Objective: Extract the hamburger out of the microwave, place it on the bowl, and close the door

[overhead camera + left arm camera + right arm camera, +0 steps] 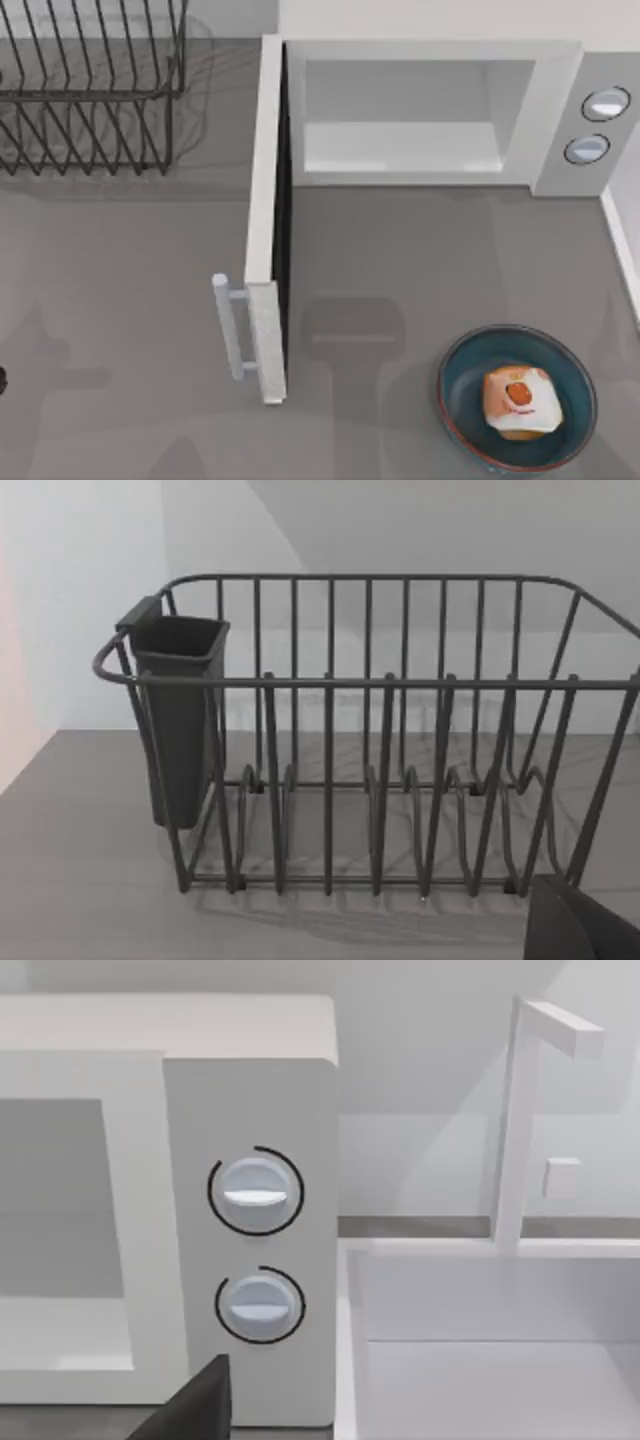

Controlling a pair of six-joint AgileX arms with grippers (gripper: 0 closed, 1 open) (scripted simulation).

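Note:
The hamburger (519, 401), an orange-and-white lump, lies inside the teal bowl (460, 365) at the table's front right. At the back stands the white microwave (555, 95), its pale cavity (400, 145) bare. Its door (264, 210) is swung fully open towards the front, with the bar handle (228, 325) on its left face. The two knobs (256, 1192) fill the right wrist view, where a dark part of my right gripper (195, 1410) juts in. A dark part of my left gripper (580, 928) shows in the left wrist view, facing the dish rack.
A black wire dish rack (90, 90) with a dark cutlery cup (178, 710) stands at the back left. A white sink with a tap (520, 1120) lies right of the microwave. Grey countertop (380, 270) spreads in front of the microwave.

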